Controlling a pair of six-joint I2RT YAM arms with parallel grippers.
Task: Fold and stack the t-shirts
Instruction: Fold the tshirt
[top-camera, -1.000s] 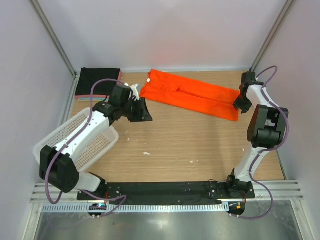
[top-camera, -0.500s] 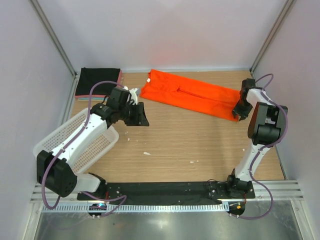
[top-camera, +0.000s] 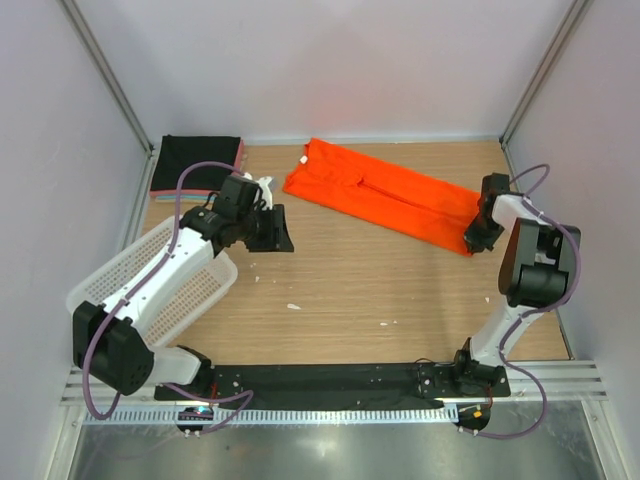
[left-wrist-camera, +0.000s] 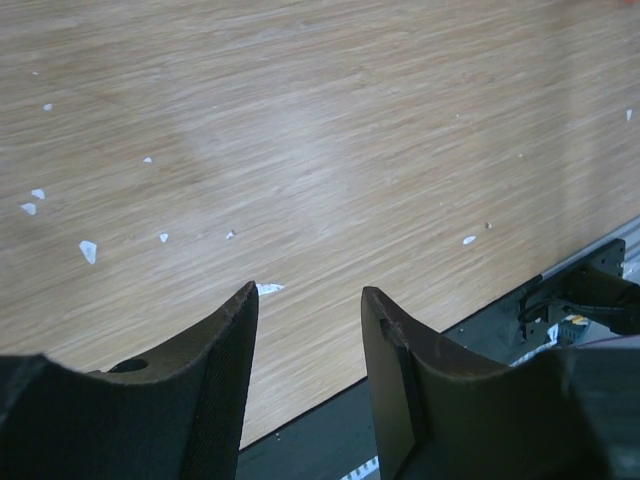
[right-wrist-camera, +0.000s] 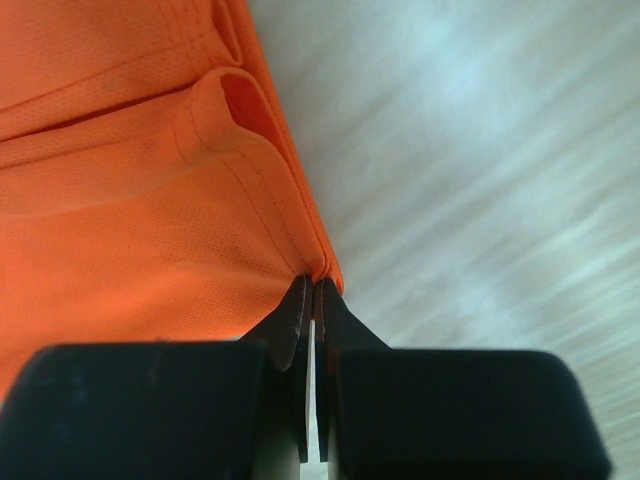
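Moved: right gripper (top-camera: 477, 238) now closer to near edge, along right edge. It dragged end of orange-red t-shirt (top-camera: 380, 195) with it, so shirt lies more slanted. Its fingers pressed together, pinching shirt corner. Shirt stretches long by far edge, middle to right. left gripper (top-camera: 275, 232) fingers spread, holding nothing, over bare table (top-camera: 400, 290), left side. stack of folded t-shirts (top-camera: 198, 165), black on top, far left corner. white basket (top-camera: 160, 290) at left edge.

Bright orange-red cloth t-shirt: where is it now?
In the top view the orange-red t-shirt lies across the far wooden table, right of the black-topped stack of folded shirts, its right corner pinched in the right pincer.
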